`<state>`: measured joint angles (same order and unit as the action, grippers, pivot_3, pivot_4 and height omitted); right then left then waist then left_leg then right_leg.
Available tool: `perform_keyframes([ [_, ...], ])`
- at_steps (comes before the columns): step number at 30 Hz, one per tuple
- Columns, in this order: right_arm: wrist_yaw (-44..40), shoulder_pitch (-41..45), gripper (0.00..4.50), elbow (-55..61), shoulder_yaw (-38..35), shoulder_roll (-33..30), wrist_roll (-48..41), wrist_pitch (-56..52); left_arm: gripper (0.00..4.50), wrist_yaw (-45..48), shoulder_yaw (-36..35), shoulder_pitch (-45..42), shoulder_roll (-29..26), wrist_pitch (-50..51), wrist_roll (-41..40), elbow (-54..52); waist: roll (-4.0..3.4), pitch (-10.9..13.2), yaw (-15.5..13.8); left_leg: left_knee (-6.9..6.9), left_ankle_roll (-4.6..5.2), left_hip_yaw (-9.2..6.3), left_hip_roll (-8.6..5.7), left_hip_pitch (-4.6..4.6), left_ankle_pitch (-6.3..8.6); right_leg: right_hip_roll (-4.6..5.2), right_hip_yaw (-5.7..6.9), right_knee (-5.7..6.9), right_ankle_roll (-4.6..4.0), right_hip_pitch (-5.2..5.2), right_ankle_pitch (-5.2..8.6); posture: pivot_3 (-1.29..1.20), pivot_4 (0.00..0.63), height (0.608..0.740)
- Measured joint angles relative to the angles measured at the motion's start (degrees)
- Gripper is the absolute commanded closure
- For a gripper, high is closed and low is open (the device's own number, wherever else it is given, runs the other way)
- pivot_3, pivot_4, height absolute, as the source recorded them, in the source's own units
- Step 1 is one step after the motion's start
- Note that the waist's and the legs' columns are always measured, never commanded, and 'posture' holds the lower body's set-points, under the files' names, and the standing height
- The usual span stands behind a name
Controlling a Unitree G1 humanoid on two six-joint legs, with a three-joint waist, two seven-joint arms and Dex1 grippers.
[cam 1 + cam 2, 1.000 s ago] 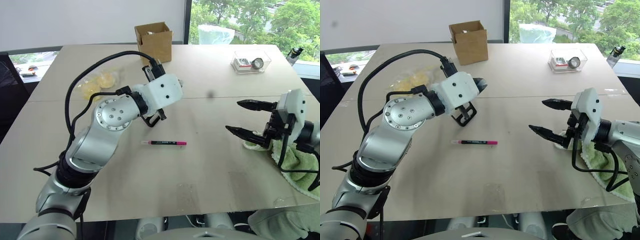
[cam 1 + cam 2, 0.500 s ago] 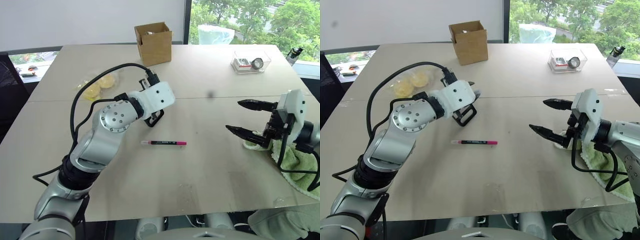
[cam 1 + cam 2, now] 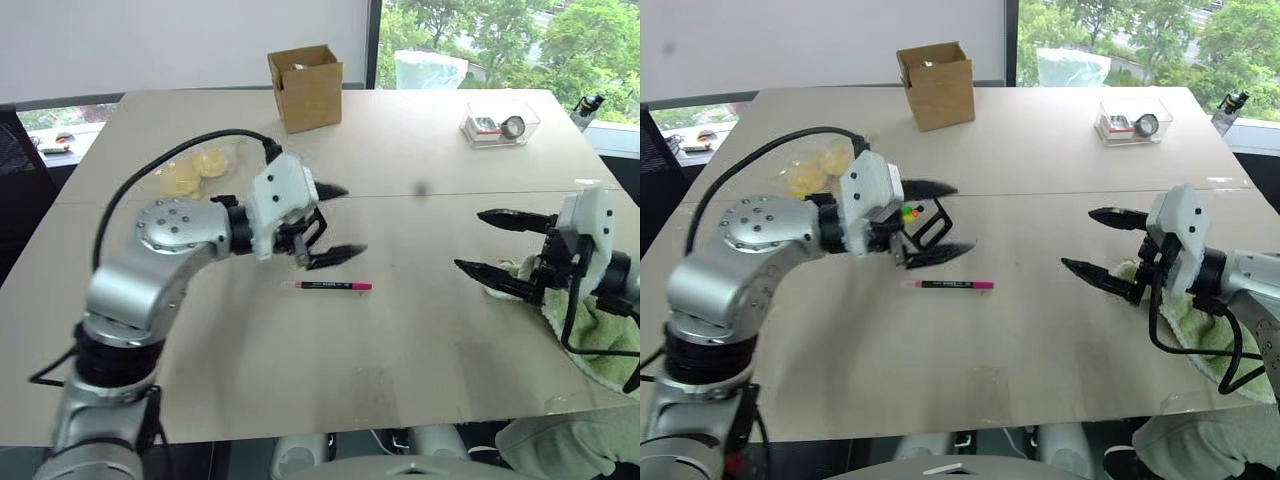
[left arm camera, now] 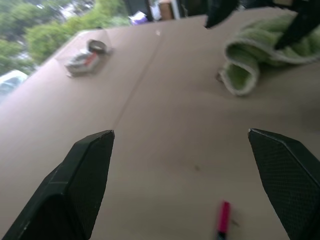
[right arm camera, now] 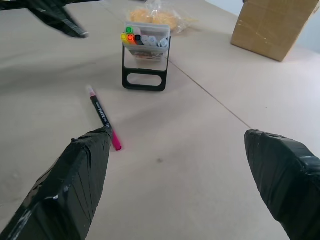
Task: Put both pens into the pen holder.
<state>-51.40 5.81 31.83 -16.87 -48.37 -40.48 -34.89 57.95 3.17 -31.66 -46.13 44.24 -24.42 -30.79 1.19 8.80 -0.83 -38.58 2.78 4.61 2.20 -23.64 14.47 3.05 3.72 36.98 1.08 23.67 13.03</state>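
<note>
The left pincer hangs over the middle of the pale surface with its two black fingers spread wide and nothing between them. Just behind it, partly screened by it, stands the pen holder, a tilted black frame whose clear compartment shows green, orange and yellow caps along with one black cap and several pale pen ends; whether the blue-ended pen is among them cannot be told. The pink-ended pen lies flat on the surface just below and in front of the left pincer's lower finger, apart from it and a short way in front of the holder's foot.

Well off to the right, the right pincer is held above the surface, its fingers likewise parted as wide as they go and empty, pointing across toward the pen and the holder. A crumpled green towel lies just beneath and behind it.

Beyond the left pincer, a clear bag of yellow pieces rests on the surface, with a brown cardboard box further back. A clear plastic box sits at the far side, well beyond the right pincer.
</note>
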Motion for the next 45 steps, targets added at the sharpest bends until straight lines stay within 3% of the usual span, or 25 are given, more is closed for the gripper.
perform_keyframes([
  [2, 0.22, -1.59, 0.00, 1.32, -0.25, -0.20, -0.15, 0.00, 0.06, 2.21, 4.02, -0.27, -4.19, -2.26, 3.36, 1.49, -0.01, -0.01, -0.07, 0.00, 0.02, 0.02, -0.02, 0.01, 0.01, 0.00, -0.02, 0.00, 0.00, -0.01, 0.00, 0.00, 0.150, 0.740],
  [5, -0.42, -6.32, 0.00, 4.35, -1.27, -1.77, 0.19, 0.21, 0.06, 8.66, 11.40, -4.11, -5.46, -3.98, 5.38, 6.28, 0.01, 0.00, -0.90, -0.09, 0.04, -0.06, -0.06, -0.07, 0.02, -0.05, 0.04, -0.03, 0.09, -0.03, 0.06, 0.00, 0.150, 0.740],
  [8, -3.19, -12.63, 0.00, 7.60, -2.09, -4.21, 2.60, 2.24, 0.06, 14.58, 20.59, -11.16, -5.52, -2.06, 8.23, 11.08, 0.01, 0.00, -1.40, -0.20, 0.30, 0.02, -0.09, -0.10, 0.17, -0.11, -0.05, -0.05, 0.19, -0.04, 0.11, 0.00, 0.150, 0.740],
  [10, -3.57, -13.31, 0.00, 7.89, -2.31, -4.23, 3.03, 2.91, 0.06, 14.98, 21.85, -11.72, -5.45, -2.25, 9.38, 11.76, 0.01, 0.00, -1.27, -0.20, 0.30, 0.05, -0.08, -0.09, 0.17, -0.12, -0.10, -0.05, 0.19, -0.03, 0.11, 0.00, 0.150, 0.740],
  [14, -4.87, -15.94, 0.00, 8.49, -3.51, -4.43, 4.81, 5.38, 0.06, 14.80, 32.87, -13.54, -2.57, -4.70, 20.11, 17.40, 0.03, -0.01, -1.28, -0.26, 0.31, 0.03, -0.04, -0.10, 0.18, -0.23, -0.25, -0.02, 0.20, -0.03, 0.11, 0.00, 0.150, 0.740],
  [18, -4.01, -17.08, 0.00, 9.97, -3.61, -4.35, 6.37, 6.27, 1.04, 13.11, 36.94, -13.56, 0.62, -5.52, 26.16, 19.66, 0.06, 0.00, -1.36, -0.32, 0.31, -0.03, 0.00, -0.10, 0.18, -0.26, -0.29, 0.00, 0.20, -0.04, 0.13, 0.00, 0.150, 0.740],
  [19, -3.55, -17.66, 0.00, 10.37, -3.60, -4.18, 6.53, 6.29, 1.71, 13.32, 37.38, -13.51, 0.85, -5.98, 26.69, 19.28, 0.01, -0.06, -1.41, -0.32, 0.32, -0.02, 0.00, -0.08, 0.18, -0.24, -0.30, 0.00, 0.20, -0.06, 0.13, 0.00, 0.150, 0.740],
  [21, -2.96, -18.06, 0.00, 10.62, -3.60, -3.75, 6.58, 6.29, 2.43, 13.53, 37.39, -13.14, 1.23, -6.07, 26.80, 19.09, -0.05, -0.10, -1.51, -0.38, 0.33, -0.05, -0.03, -0.08, 0.19, -0.23, -0.34, 0.01, 0.21, -0.10, 0.13, 0.00, 0.150, 0.740],
  [24, -1.87, -18.40, 0.00, 11.06, -3.60, -3.12, 6.82, 6.29, 4.05, 13.50, 37.20, -12.59, 2.07, -6.44, 27.03, 19.23, -0.05, -0.10, -1.62, -0.59, 0.39, -0.17, -0.04, -0.09, 0.20, -0.27, -0.37, 0.04, 0.00, -0.21, 0.26, 0.00, 0.150, 0.740],
  [26, -1.53, -18.40, 0.00, 11.15, -3.58, -3.07, 6.92, 6.29, 4.40, 13.27, 36.93, -12.55, 2.55, -6.57, 27.42, 19.71, -0.04, -0.10, -1.55, -0.63, 0.48, -0.17, -0.05, -0.09, 0.15, -0.29, -0.44, 0.05, 0.00, -0.22, 0.25, 0.00, 0.150, 0.740],
  [29, -1.23, -18.36, 0.00, 11.16, -3.54, -3.04, 6.95, 6.29, 4.40, 14.70, 36.88, -12.66, 2.34, -7.57, 27.68, 20.06, -0.04, -0.11, -1.43, -0.63, 0.51, -0.16, -0.05, -0.08, 0.13, -0.30, -0.48, 0.07, -0.02, -0.22, 0.23, 0.00, 0.150, 0.740],
  [30, -1.13, -18.34, 0.00, 11.16, -3.54, -3.04, 6.95, 6.29, 3.60, 15.82, 36.91, -12.70, 1.80, -8.39, 27.77, 20.06, -0.03, -0.11, -1.39, -0.62, 0.51, -0.16, -0.05, -0.08, 0.13, -0.31, -0.48, 0.08, -0.02, -0.21, 0.23, 0.00, 0.150, 0.740],
  [31, -1.09, -18.35, 0.00, 11.16, -3.54, -3.03, 6.95, 6.29, 3.38, 16.33, 36.91, -12.72, 1.53, -8.75, 27.79, 20.07, -0.03, -0.11, -1.38, -0.62, 0.50, -0.17, -0.05, -0.09, 0.14, -0.32, -0.48, 0.08, -0.01, -0.21, 0.23, 0.00, 0.150, 0.740],
  [33, -0.85, -18.31, 0.00, 11.15, -3.54, -3.03, 6.97, 6.29, 2.50, 16.92, 36.92, -13.28, 2.01, -10.35, 28.86, 20.60, -0.03, -0.11, -1.39, -0.60, 0.50, -0.19, -0.05, -0.13, 0.14, -0.36, -0.48, 0.08, -0.02, -0.19, 0.23, 0.00, 0.150, 0.740],
  [45, 1.13, -20.21, 0.00, 12.59, -3.74, -1.88, 7.27, 6.24, 2.50, 23.40, 38.65, -20.69, 9.49, -22.82, 32.73, 28.44, -0.02, -0.10, -1.44, -0.61, 0.57, -0.11, -0.09, -0.20, 0.18, -0.35, -0.55, 0.04, 0.05, -0.15, 0.26, 0.00, 0.150, 0.740],
])
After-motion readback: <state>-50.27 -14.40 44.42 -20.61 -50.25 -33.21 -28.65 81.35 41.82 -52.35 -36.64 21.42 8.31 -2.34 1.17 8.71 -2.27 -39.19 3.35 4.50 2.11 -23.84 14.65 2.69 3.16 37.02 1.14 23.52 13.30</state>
